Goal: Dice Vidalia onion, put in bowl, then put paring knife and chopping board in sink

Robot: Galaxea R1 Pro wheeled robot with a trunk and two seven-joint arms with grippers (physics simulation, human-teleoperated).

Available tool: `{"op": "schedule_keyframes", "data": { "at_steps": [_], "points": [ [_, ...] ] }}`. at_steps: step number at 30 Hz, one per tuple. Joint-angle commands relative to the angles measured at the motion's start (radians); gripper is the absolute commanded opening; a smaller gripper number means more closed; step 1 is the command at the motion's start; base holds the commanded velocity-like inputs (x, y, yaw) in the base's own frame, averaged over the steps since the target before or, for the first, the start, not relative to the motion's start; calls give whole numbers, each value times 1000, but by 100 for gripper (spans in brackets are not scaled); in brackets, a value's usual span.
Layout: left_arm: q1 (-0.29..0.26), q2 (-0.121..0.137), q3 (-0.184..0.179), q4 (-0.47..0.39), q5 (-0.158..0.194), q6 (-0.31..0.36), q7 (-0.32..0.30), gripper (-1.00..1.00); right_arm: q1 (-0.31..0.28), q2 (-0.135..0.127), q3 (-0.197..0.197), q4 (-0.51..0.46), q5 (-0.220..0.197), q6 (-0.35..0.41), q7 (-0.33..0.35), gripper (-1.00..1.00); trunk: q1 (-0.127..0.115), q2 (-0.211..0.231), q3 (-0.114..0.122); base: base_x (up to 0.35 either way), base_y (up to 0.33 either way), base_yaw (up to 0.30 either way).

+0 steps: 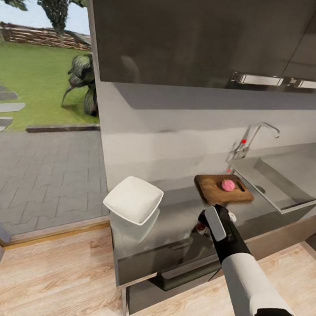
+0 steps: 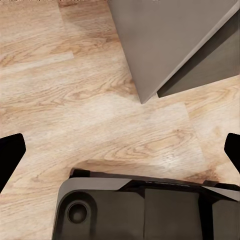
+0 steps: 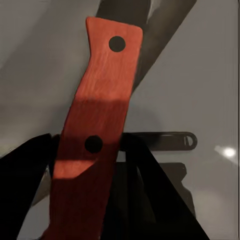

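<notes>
We see the counter (image 1: 179,217) running from the bowl (image 1: 133,199) at its left end to the sink (image 1: 286,180) at the right. The bowl is white and squarish, and it sits at the counter's near left corner, well apart from the board (image 1: 214,189). The board lies flat just beside the sink's left edge, under the tap (image 1: 252,136), and the onion (image 1: 229,185) rests on top of it, near the end with the handle slot. The onion is pink-red, whole, and much smaller than the board. Our right gripper (image 1: 203,224) reaches over the counter's front edge, just in front of the board and well to the right of the bowl. In the right wrist view the knife (image 3: 95,135) shows its red handle with two dark rivets, and the handle lies between the two dark fingers (image 3: 25,185) of the right gripper (image 3: 92,165), which press against both of its sides, so the jaws pinch the knife by its handle. We see only the start of the blade. In the left wrist view the left gripper (image 2: 120,150) hangs over the wood floor (image 2: 75,100), near the corner of a grey cabinet (image 2: 160,40). Its two fingertips (image 2: 10,150) are at the opposite edges of that picture, so the jaws are spread wide with nothing between them.
</notes>
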Motion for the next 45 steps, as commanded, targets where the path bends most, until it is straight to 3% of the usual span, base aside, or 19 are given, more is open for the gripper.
{"op": "schedule_keyframes", "data": {
  "at_steps": [1,16,26,39,45],
  "points": [
    [0,1,-3,-1,6,-3,6,100,0,-1,1,5,-3,10,-12,-100,1,-1,-1,0,0,-62],
    [0,1,-3,-1,6,-3,6,100,0,0,0,3,-3,12,-12,-100,1,-1,22,-2,0,-91],
    [0,1,-3,-1,6,-3,6,100,0,1,0,3,-3,12,-12,-100,1,-1,37,-232,0,-96],
    [0,1,-3,-1,6,-3,6,100,0,2,2,1,-3,9,-11,-100,1,-1,58,-22,0,-94],
    [0,1,-5,-10,6,-3,6,100,0,-4,3,-43,0,-23,-9,-100,1,-1,67,0,0,-32]
  ]
}}
